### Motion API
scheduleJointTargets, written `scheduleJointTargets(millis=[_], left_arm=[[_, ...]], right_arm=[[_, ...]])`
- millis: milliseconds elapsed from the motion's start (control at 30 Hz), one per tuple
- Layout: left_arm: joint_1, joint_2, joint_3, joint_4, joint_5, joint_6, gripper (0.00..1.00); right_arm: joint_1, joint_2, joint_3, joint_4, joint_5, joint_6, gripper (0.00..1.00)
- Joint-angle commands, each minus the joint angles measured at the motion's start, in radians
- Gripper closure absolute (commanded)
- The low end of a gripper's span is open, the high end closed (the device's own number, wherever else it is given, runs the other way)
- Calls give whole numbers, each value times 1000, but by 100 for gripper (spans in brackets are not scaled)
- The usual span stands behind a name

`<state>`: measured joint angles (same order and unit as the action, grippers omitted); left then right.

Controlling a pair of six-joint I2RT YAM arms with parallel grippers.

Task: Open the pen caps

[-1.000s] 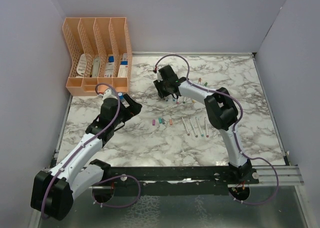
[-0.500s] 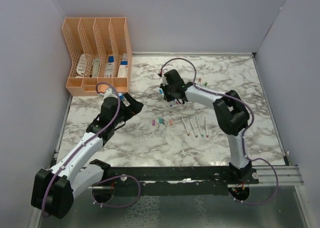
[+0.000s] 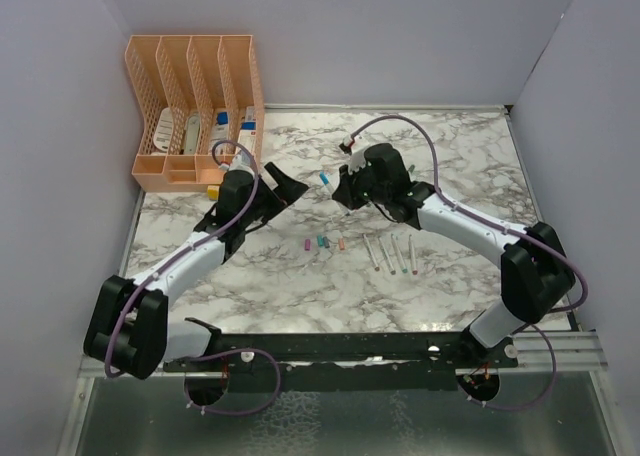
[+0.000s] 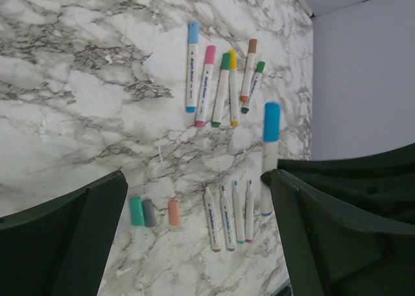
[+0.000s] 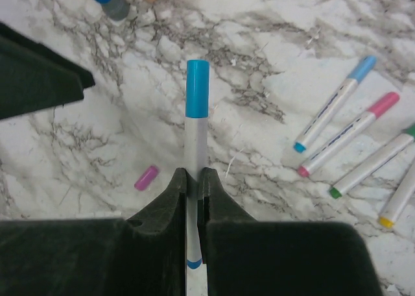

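Far left, back corner: orange file rack (image 3: 190, 106) on the marble worktop (image 3: 250, 286), a few items in its slots, too small to identify.

Left tool (image 3: 288, 189): released, jaws spread wide, nothing between them. Raised off the worktop and aimed toward the right arm.

Loose caps (image 4: 149, 213): short row on the worktop in front of both tools. Pink, then teal and grey touching, then orange a little apart. All off their pens, lying on their sides.

Held pen (image 5: 194, 147): lifted clear of the worktop between the two arms. Its blue cap (image 5: 197, 88) is on and points to the back, past the left tool's fingertips. The cap sits just beside the left tool's right finger (image 4: 337, 231), outside the jaw gap and not touching it.

Right tool (image 5: 194, 174): clenched on the held pen's pale barrel, below the cap. Fingers are pinched tight either side, with the barrel's blue tail end sticking out behind.

Uncapped pens (image 3: 386, 251): four, side by side, near parallel, just right of the loose caps.

Capped pens (image 4: 221, 88): six in a loose fan further back, right of the held pen. Light blue, pink, green, yellow, orange, green, caps all on. In the top view the right arm hides most of them.
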<state>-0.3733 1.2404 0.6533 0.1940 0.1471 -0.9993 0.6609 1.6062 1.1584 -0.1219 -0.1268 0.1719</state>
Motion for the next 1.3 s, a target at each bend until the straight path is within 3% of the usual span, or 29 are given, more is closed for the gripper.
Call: scheduleJointTargets(millis=[0,233,433,767,967,1067,1133,1167,1200,1267], left_arm=[[-6,51,81,106,58,-17,6],[-48,114,140,126,63,-18,10],[-96,157,148,156,60,-37,21],[-122,160,137,166,42,-35,55],[-122,154,130,167,42,-36,70],[-122,153,125,167,42,-36,82],[-123,153,123,167,44,-35,99],[-122,154,124,167,45,-36,100],[-122,155,124,167,45,-35,100],[-123,156,123,167,46,-36,100]], right_arm=[[18,-60,-58,10,-82,14,98],[41,-85,-65,10,-102,11,99],[65,-69,-42,10,-125,9,99],[80,-82,-38,15,-124,13,99],[80,-89,-42,15,-118,13,99],[80,-95,-43,18,-114,15,99],[80,-97,-42,18,-112,16,99],[80,-98,-41,17,-112,15,99],[80,-97,-38,13,-113,17,95],[80,-93,-32,7,-119,14,79]])
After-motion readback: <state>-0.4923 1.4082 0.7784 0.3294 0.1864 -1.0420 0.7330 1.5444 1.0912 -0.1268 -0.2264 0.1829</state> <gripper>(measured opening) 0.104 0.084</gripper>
